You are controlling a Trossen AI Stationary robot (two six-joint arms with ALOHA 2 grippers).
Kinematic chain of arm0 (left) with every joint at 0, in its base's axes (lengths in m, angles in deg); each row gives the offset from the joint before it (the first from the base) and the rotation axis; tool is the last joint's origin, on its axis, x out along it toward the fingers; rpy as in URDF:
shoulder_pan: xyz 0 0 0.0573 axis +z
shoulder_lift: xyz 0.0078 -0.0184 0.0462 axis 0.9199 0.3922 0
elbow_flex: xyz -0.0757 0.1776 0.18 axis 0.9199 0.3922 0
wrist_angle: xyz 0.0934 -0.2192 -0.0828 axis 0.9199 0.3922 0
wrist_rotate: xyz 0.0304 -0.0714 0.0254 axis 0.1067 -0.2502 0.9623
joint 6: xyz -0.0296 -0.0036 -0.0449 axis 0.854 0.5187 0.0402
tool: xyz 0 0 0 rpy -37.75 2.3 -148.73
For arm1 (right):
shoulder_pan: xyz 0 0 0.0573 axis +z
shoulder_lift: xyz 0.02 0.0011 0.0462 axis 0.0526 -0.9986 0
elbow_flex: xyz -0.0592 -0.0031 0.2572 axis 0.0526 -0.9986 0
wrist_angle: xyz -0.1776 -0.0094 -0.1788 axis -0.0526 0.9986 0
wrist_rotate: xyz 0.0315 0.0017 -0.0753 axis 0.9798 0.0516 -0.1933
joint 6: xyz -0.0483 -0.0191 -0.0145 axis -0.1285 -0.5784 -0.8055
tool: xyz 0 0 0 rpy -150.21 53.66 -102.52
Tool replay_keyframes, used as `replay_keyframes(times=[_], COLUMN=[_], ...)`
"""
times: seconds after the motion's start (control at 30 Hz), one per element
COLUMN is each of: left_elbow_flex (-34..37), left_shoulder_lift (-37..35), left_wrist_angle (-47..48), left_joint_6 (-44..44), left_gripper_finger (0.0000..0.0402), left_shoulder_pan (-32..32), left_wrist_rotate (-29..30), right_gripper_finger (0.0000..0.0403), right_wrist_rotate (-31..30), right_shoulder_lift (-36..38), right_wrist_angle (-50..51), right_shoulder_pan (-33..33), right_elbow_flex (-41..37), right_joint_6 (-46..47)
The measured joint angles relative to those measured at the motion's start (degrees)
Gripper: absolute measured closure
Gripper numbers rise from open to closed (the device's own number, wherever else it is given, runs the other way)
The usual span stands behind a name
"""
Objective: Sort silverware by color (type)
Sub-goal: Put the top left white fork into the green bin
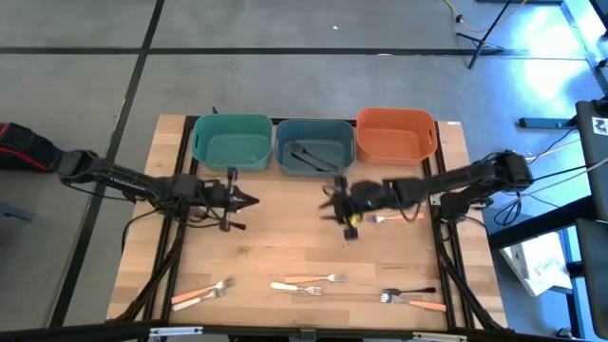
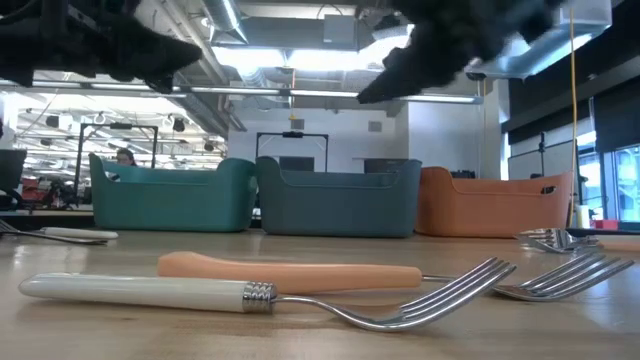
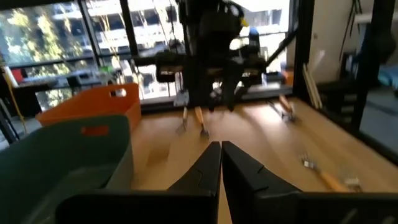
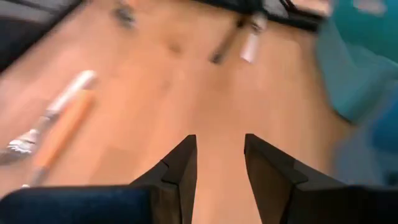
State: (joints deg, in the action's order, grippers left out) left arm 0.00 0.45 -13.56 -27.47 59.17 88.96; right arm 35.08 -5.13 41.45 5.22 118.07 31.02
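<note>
Overhead, right fingers [image 4: 221, 168] spread above bare grained wood table [image 1: 275, 237]; left fingers [image 3: 221, 168] pressed together.

I saw three bins: a teal bin [image 1: 231, 142], a slate-blue bin [image 1: 314, 145] holding black-handled forks [image 1: 309, 155], and an orange bin [image 1: 395, 134]. On the pale wood table [image 1: 275, 237] lay an orange-handled fork [image 2: 300, 272] and a cream-handled fork [image 2: 150, 290].

We see bright ceiling strips above (low view), blue glare at the overhead corner, right wrist view motion-blurred, arms silhouetted.
</note>
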Motion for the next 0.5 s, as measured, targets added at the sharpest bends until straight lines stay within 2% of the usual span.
replay_keyframes(times=[0.1, 0.2, 0.33, 0.4, 0.5], left_elbow_flex=[-3.43, -5.84, -6.82, -7.12, -7.12], left_shoulder_lift=[4.23, 7.09, 8.96, 9.41, 8.69], left_wrist_angle=[5.13, 7.73, 5.48, 2.57, 3.45], left_joint_6=[0.07, 3.01, 4.3, 3.43, 3.56], left_gripper_finger=[0.0394, 0.0394, 0.0394, 0.0394, 0.0393], left_shoulder_pan=[-0.88, -1.54, -2.13, -2.11, -2.11], left_wrist_rotate=[0.54, -0.56, -0.79, 2.09, 6.72], right_gripper_finger=[0.0278, 0.0278, 0.0278, 0.0278, 0.0278], right_wrist_rotate=[2.16, 3.46, 3.44, 3.35, 1.19], right_shoulder_lift=[0.0, -0.07, -0.09, -0.13, -0.13], right_wrist_angle=[-17.89, -29.95, -33.44, -33.18, -32.84], right_shoulder_pan=[3.74, 5.82, 6.44, 6.38, 6.38], right_elbow_flex=[-6.73, -10.51, -10.85, -10.8, -10.8], right_joint_6=[-0.59, -2.15, -3.65, -3.8, -3.74])
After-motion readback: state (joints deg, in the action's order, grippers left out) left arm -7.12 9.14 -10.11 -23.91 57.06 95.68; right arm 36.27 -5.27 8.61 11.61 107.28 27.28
